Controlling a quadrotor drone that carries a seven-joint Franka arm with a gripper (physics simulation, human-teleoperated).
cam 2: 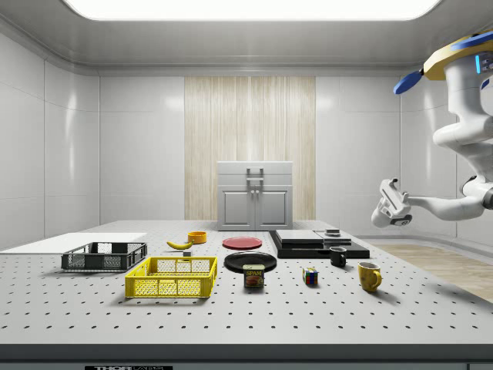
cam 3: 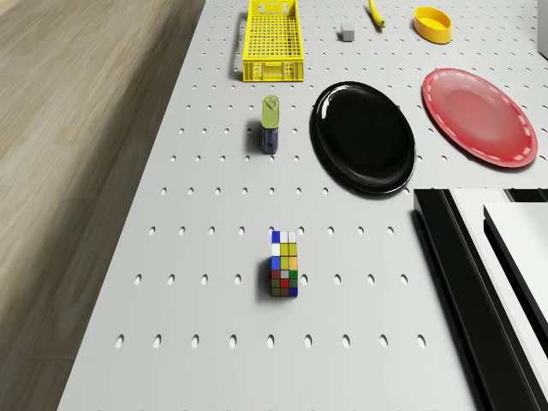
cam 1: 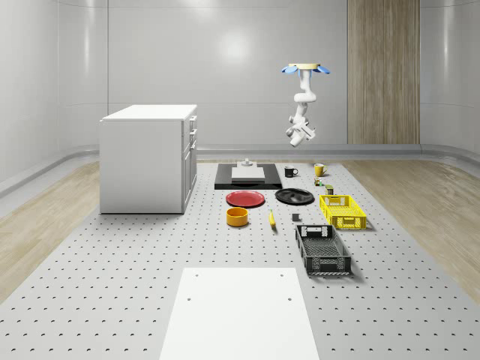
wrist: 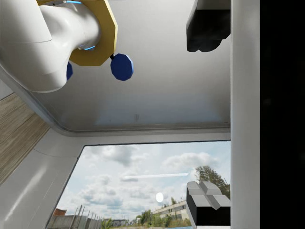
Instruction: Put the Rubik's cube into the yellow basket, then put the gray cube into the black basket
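Hovering high above the far end of the table (cam 1: 112, 300), the drone (cam 1: 306, 69) carries the arm folded, so the gripper (cam 2: 391, 204) hangs well above the tabletop and points out sideways, away from the work. In the wrist view you see its fingers (wrist: 205, 24) standing wide apart with nothing between them.

Your first target, the Rubik's cube (cam 3: 284, 264), sits alone on bare table, below and ahead of the drone. It is near the black slab (cam 3: 462, 282) but apart from it. The spam can (cam 3: 271, 125) lies between it and the yellow basket (cam 3: 274, 64), and the black plate (cam 3: 362, 135) is off to one side.

Expect the cube to be light and rigid, with smooth, probably slick plastic faces. Take it from above on two opposite flat sides, squarely at mid-height, with the jaws parallel to its edges. A grip on the corners would likely twist it out.

The gray cube (cam 3: 347, 32) waits beyond the yellow basket, near the banana (cam 3: 375, 14). It is smaller and looks equally stiff, so it calls for the same square pinch. The black basket (cam 1: 328, 264) lies farther along the table.
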